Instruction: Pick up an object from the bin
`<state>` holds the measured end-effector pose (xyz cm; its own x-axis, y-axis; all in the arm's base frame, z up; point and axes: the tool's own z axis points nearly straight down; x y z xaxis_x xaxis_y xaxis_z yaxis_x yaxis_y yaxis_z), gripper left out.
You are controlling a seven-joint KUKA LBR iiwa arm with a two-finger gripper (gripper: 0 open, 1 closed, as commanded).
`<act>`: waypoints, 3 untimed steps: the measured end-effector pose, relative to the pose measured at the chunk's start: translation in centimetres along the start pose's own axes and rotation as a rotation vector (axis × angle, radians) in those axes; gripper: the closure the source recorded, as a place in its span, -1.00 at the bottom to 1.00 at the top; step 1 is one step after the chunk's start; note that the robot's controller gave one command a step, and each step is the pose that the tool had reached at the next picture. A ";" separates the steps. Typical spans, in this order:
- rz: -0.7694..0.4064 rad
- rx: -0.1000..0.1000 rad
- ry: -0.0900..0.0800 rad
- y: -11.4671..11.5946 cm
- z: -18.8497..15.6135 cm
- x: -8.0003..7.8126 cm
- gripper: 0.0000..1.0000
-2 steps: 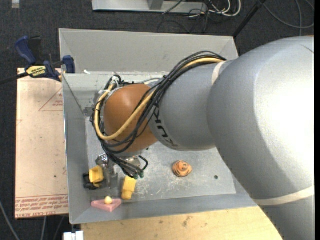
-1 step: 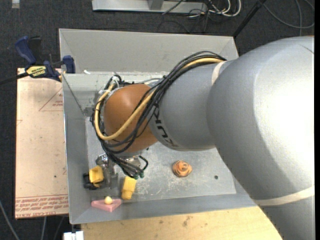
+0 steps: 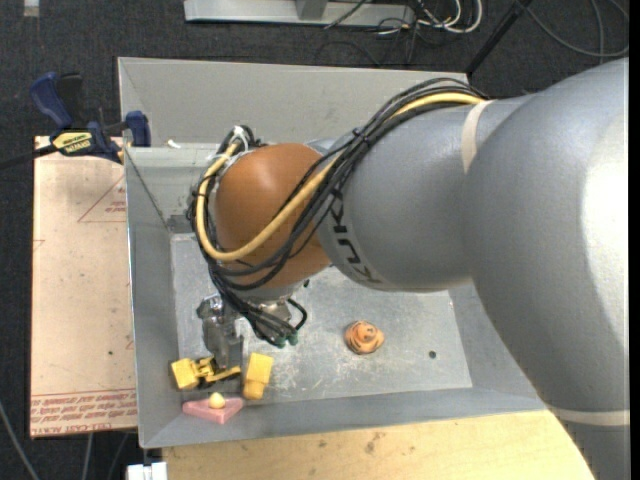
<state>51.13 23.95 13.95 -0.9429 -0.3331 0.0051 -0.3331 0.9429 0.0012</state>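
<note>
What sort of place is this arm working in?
Probably a robotics lab's bin-picking cell: a grey metal bin holding a yellow toy vehicle and a small orange piece, a large KUKA arm reaching in, and loose cables on the dark floor behind.

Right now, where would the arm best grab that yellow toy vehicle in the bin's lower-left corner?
Probably across the narrow middle of the yellow toy vehicle, coming straight down from above. It lies long and low, and a yellow block sits close by one end, so its long sides look freer.

Arm [image 3: 450,198] (orange-capped wrist [image 3: 265,203]) angles down, gripper [image 3: 222,353] low.
</note>
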 end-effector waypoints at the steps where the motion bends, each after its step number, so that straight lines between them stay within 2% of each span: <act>1: 0.051 -0.001 -0.009 -1.8 -5.5 -3.9 -1.00; 3: 0.049 -0.001 -0.008 -1.8 -5.5 -3.9 -1.00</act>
<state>55.39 23.57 19.42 -0.9580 -0.2866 -0.0024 -0.2866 0.9580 0.0017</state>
